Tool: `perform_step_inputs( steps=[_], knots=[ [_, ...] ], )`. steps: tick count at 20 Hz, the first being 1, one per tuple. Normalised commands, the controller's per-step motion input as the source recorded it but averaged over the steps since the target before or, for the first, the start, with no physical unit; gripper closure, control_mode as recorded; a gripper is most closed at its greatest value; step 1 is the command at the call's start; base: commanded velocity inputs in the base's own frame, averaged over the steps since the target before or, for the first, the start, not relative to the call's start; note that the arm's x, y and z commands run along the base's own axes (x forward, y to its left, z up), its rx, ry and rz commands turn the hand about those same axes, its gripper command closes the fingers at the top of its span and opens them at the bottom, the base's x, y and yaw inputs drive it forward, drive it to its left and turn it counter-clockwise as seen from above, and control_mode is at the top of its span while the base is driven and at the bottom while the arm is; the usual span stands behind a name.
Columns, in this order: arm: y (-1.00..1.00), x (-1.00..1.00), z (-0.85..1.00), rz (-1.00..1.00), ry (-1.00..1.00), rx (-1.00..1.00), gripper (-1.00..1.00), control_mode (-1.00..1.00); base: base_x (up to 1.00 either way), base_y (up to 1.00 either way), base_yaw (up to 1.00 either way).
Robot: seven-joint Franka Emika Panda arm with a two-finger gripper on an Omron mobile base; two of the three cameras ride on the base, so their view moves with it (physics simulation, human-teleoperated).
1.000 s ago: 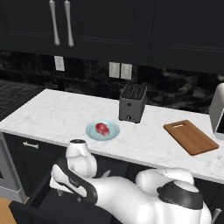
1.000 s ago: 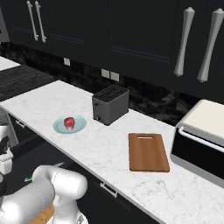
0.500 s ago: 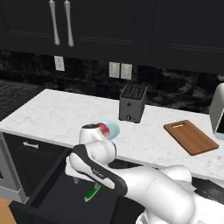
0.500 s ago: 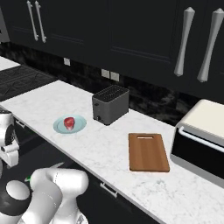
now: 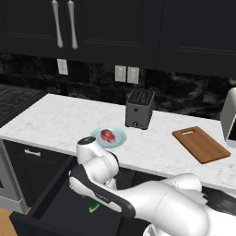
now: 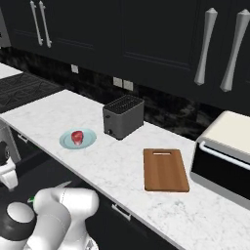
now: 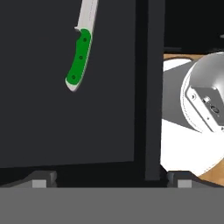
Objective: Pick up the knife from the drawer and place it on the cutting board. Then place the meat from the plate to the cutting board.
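White marble countertop point(image 5: 64, 120) carries the bare cutting board point(image 5: 200, 144) at 3 o'clock; meat point(image 5: 108, 135) remains plated. The knife point(image 7: 78, 60) lies ungrasped in the drawer point(image 5: 60, 207), jaws spread, so both placements remain.

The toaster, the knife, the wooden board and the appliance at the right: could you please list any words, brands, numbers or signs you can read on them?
There is no readable text in any view.
Black slotted toaster: no label or brand.
Green-handled knife in the open black drawer: three dark rivets, no lettering.
Brown wooden cutting board: plain wood.
Pale appliance with dark front: no markings.
Wall outlets: blank.
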Motion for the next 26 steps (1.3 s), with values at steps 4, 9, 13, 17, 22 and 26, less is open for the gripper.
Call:
perform_step_inputs(
  steps=[4, 9, 13, 17, 22, 26],
  knots=[
    [0.00, 0.56, -0.42, 0.00, -0.08, -0.03, -1.00, -1.00, 0.00, 0.00, 0.00],
    [0.03, 0.32, -0.52, 0.00, -0.07, -0.01, -1.00, -1.00, 0.00, 0.00, 0.00],
    [0.00, 0.07, -0.18, 0.02, 0.00, 0.00, -1.00, -1.00, 0.00, 0.00, 0.00],
    [0.00, 0.20, -0.38, 0.10, 0.00, 0.00, -1.00, -1.00, 0.00, 0.00, 0.00],
    [0.00, 0.16, -0.51, 0.17, 0.00, 0.00, -1.00, -1.00, 0.00, 0.00, 0.00],
    [0.00, 0.15, -0.41, 0.15, 0.02, -0.03, -1.00, -1.00, 0.00, 0.00, 0.00]
  ],
)
